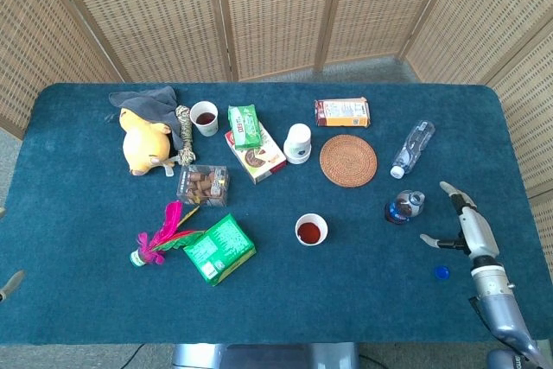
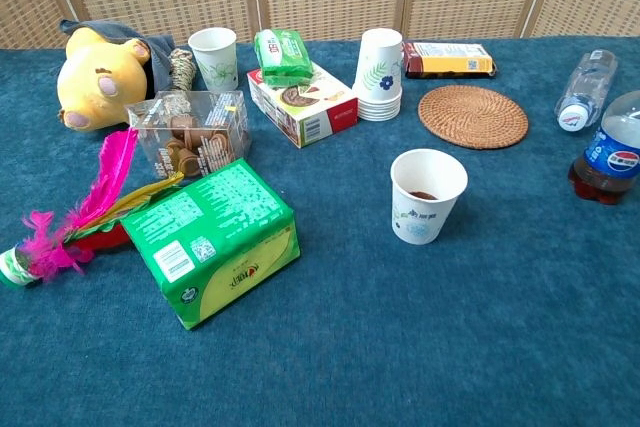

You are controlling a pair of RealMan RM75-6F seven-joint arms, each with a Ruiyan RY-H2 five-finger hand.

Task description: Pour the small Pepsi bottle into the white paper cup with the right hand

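Head view, with chest view for detail. The small Pepsi bottle stands upright and uncapped on the blue table, near the right edge, with only a shallow layer of dark liquid visible at its base in the chest view. The white paper cup stands upright to the bottle's left, well apart from it, near the table centre, and holds dark liquid. A blue bottle cap lies on the cloth below and to the right of the bottle.

The right hand hovers just beside the bottle on its right, not touching it; its fingers are spread, thumb extended toward the bottle, and it holds nothing. The cap lies just below this hand, apart from it. The left hand appears only as a sliver at the left border of the head view, so its state cannot be told.

Other items: a clear water bottle lies on its side above the Pepsi bottle; a round woven coaster lies between that bottle and a stack of inverted paper cups. A red snack packet lies above the coaster. A biscuit box bears a green packet on its upper end. A second paper cup with dark liquid stands beside a yellow plush toy. A clear box of chocolates, a green box and a pink feather shuttlecock occupy the left half.
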